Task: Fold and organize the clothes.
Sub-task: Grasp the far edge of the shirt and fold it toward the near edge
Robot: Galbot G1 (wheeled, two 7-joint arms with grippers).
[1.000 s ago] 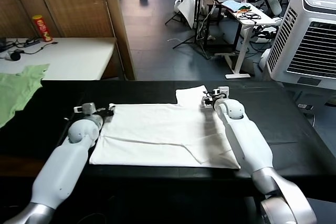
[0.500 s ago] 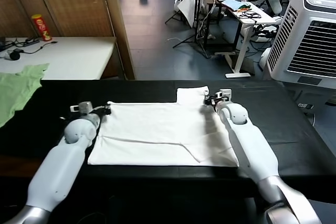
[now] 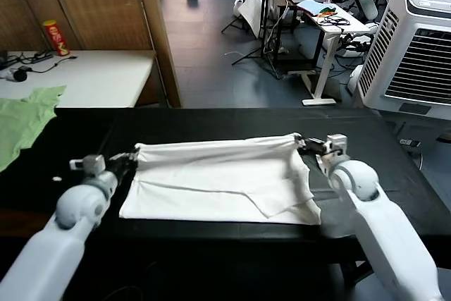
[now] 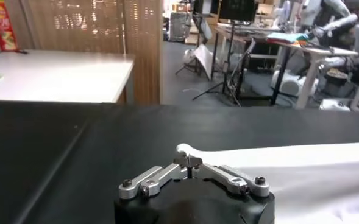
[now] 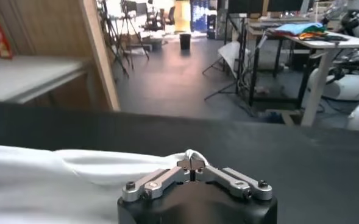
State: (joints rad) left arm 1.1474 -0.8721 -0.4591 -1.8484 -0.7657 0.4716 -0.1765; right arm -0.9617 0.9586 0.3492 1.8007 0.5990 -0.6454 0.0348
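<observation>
The clothes are one white T-shirt (image 3: 218, 181) spread on the black table (image 3: 394, 167) in the head view. Its far edge is raised and stretched in a line between my two grippers. My left gripper (image 3: 131, 155) is shut on the far left corner; the left wrist view shows that gripper (image 4: 188, 159) pinching a nub of the white shirt (image 4: 301, 176). My right gripper (image 3: 302, 143) is shut on the far right corner, and in the right wrist view its tips (image 5: 192, 159) pinch a small loop of the white cloth (image 5: 45, 176). No logo print shows.
A pale green garment (image 3: 25, 118) hangs over the table's far left corner. Behind it stands a white table (image 3: 91, 75) with a red can (image 3: 56, 37). A large white cooler unit (image 3: 416, 47) stands at the right, past the table's edge.
Both arms have drawn back toward me, carrying the shirt's far edge off the table. The sleeve that lay flat at the far right is now gathered into the lifted edge.
</observation>
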